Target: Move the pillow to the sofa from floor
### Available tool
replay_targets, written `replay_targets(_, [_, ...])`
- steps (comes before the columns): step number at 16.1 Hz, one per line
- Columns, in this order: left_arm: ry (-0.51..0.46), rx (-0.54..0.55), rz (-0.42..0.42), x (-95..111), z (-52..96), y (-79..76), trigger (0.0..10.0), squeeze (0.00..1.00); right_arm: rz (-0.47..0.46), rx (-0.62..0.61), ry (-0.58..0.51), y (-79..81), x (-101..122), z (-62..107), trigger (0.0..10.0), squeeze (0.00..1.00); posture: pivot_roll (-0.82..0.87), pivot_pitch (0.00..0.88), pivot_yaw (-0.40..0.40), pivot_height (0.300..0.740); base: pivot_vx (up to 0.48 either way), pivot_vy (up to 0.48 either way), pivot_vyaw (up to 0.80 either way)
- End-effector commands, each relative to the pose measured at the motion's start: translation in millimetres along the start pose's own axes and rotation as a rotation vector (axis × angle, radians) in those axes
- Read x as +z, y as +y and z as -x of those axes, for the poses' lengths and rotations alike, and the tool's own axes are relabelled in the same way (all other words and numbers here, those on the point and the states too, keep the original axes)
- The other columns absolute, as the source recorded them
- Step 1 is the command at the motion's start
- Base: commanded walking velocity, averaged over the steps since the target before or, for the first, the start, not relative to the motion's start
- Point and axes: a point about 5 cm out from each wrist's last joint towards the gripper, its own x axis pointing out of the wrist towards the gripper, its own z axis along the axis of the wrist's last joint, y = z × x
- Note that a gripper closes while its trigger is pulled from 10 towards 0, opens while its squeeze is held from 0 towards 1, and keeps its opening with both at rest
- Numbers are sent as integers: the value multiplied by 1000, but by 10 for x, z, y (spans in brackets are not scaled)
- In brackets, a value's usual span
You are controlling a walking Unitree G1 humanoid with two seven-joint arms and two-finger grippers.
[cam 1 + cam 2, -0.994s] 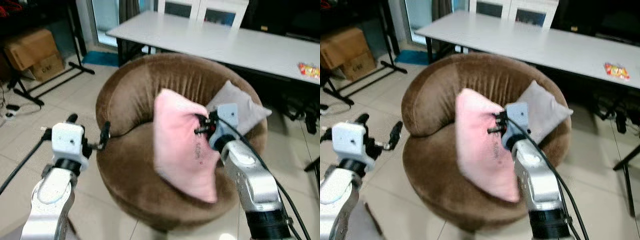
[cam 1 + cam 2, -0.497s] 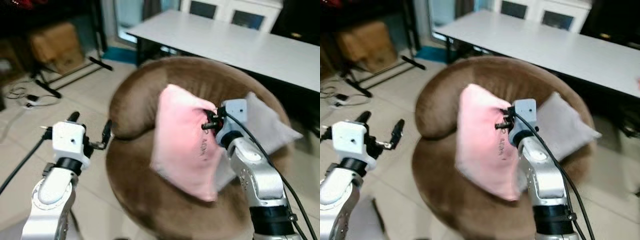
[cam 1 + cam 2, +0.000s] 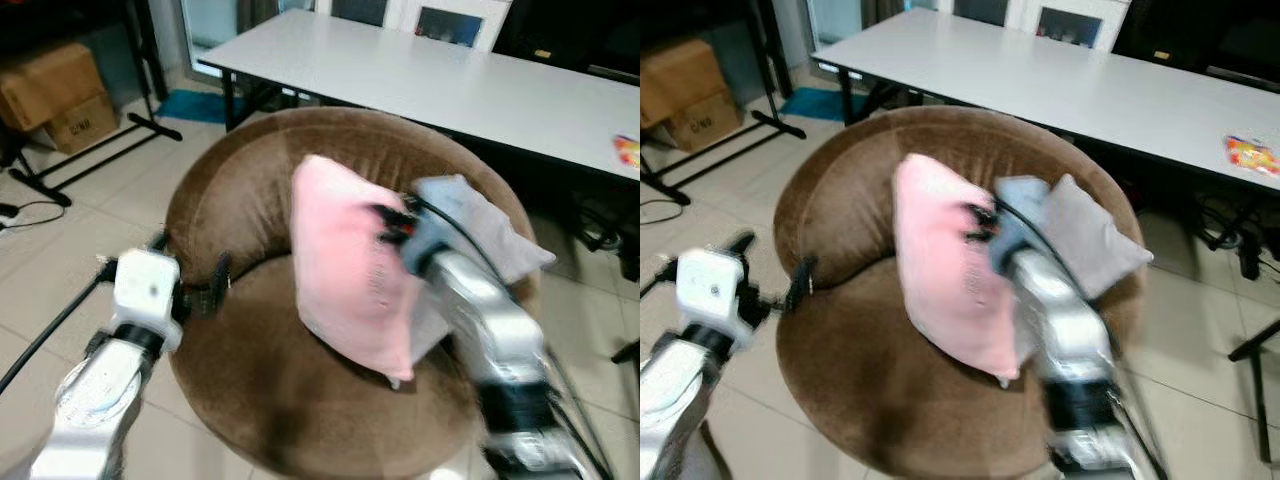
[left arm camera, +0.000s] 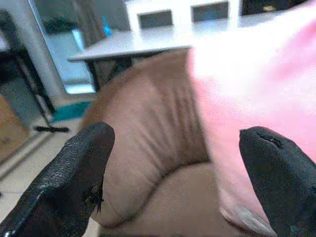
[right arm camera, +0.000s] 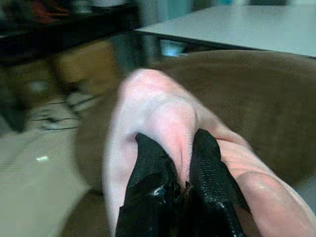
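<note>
Right now I have the pink pillow (image 3: 345,280) pinched by its edge in my right gripper (image 5: 180,185), upright over the brown sofa's (image 3: 260,400) seat beside a grey cushion (image 3: 1085,235). My left gripper (image 4: 177,163) hovers wide apart at the sofa's left edge.

A round brown sofa (image 3: 250,400) stands on the pale tiled floor (image 3: 70,260); a grey pillow (image 3: 1090,240) rests on its seat by the back; a pink pillow (image 3: 345,270) stands upright over the seat; cardboard boxes (image 3: 55,95) sit on the floor well apart.
</note>
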Motion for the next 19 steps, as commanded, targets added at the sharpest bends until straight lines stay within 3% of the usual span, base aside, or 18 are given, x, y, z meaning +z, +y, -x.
replay_targets(1, [-3, -52, 9, 42, 25, -35, 10000, 0, -8, 56, -24, 84, 97, -53, 10000, 0, 53, 0, -53, 740, 0, 0, 0])
replay_targets(3, [49, -160, -2, 0, 114, -74, 10000, 0, -21, 100, 21, 267, 82, -246, 10000, 0, 67, 0, -59, 740, 0, 0, 0])
replay_targets(5, [80, -266, 11, 1, 216, -121, 10000, 0, -129, 60, 39, 376, 99, -455, 10000, 0, 93, 0, -69, 740, 0, 0, 0])
replay_targets(7, [119, -323, -6, -5, 288, -104, 10000, 0, -338, -75, 3, 240, 147, -625, 10000, 0, 105, 0, -72, 740, 0, 0, 0])
replay_targets(9, [118, -322, -8, 25, 298, -66, 10000, 0, -461, -227, -63, -53, 154, -646, 10000, 0, 123, 0, -75, 740, 0, 0, 0])
replay_targets(10, [116, -325, -4, 38, 300, -62, 10000, 0, -489, -257, -69, -118, 145, -640, 10000, 0, 123, 0, -75, 740, 0, 0, 0])
replay_targets(12, [118, -346, 11, 59, 310, -67, 10000, 0, -541, -366, -77, -343, 95, -591, 10000, 0, 128, 0, -73, 740, 0, 0, 0])
replay_targets(14, [156, -407, 37, 40, 358, -83, 10000, 0, -551, -654, 7, -952, -278, -257, 10000, 0, 119, 0, -65, 740, 0, 0, 0])
replay_targets(16, [162, -420, 36, 21, 339, -81, 10000, 0, -563, -744, 133, -1113, -653, -34, 10000, 0, 105, 0, -51, 740, 0, 0, 0])
replay_targets(17, [162, -432, 34, 15, 306, -86, 10000, 0, -484, -774, 230, -1157, -848, 84, 10000, 0, 98, 0, -41, 740, 0, 0, 0])
replay_targets(19, [157, -444, 30, 19, 252, -80, 10000, 0, -415, -783, 275, -1199, -923, 150, 10000, 0, 83, 0, -24, 740, 0, 0, 0])
